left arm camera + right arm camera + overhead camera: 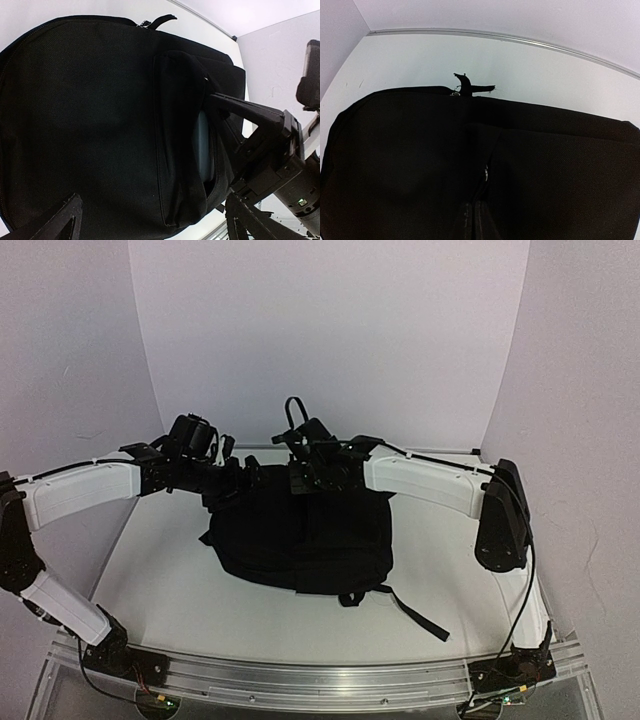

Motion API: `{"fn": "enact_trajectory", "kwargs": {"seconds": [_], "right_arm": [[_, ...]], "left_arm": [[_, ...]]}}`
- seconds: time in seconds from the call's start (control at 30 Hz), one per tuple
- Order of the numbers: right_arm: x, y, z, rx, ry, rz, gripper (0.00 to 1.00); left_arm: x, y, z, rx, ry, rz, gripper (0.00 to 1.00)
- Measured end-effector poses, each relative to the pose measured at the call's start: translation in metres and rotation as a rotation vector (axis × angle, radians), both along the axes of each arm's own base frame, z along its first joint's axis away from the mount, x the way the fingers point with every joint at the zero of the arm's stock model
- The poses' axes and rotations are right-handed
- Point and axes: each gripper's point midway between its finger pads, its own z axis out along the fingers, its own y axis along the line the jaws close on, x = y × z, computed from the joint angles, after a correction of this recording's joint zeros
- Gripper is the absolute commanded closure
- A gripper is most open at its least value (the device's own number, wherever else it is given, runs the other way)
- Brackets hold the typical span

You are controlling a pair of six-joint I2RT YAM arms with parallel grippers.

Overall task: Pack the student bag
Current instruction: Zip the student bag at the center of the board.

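Student bag (300, 535): one; left claw (233, 475), right claw (302, 483): two.

Lab booth: white walls (330, 330), bolted arms (80, 490)

We can read no text, label, brand or number anywhere. The large soft black fabric backpack (100, 125) just ahead of the left claw (152, 210) shows us plain cloth.

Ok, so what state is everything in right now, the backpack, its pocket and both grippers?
Backpack: lying flat on the table, one strap trailing toward the near edge.
Front pocket: open, with a grey thing tucked inside.
Left gripper: open, holding nothing.
Right gripper: shut, at the pocket's mouth.
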Motion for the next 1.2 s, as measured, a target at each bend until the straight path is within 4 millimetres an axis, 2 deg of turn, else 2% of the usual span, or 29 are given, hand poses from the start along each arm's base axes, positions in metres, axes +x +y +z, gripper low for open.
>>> {"fn": "enact_trajectory", "kwargs": {"seconds": [0.17,0.3,0.47,0.57,0.87,1.2], "right_arm": [[0.001,-0.001,0.001,-0.002,-0.006,-0.007,1.00],[-0.001,-0.002,-0.001,0.004,0.000,-0.008,1.00],[-0.009,-0.006,-0.006,0.030,0.025,0.000,1.00],[-0.011,-0.007,-0.007,0.054,0.034,0.003,1.00],[-0.018,-0.007,-0.003,0.127,0.052,0.014,1.00],[-0.022,-0.004,-0.004,0.156,0.063,0.028,1.00]], "left_arm": [[0.011,-0.009,-0.005,0.004,0.012,-0.005,0.01],[0.035,-0.030,-0.002,-0.017,0.007,-0.028,0.06],[0.068,-0.057,-0.004,-0.034,-0.010,-0.049,0.25],[0.084,-0.066,-0.013,-0.027,-0.009,-0.054,0.34],[0.096,-0.083,-0.025,-0.054,0.007,-0.098,0.36],[0.103,-0.096,-0.034,-0.100,0.030,-0.135,0.73]]}}
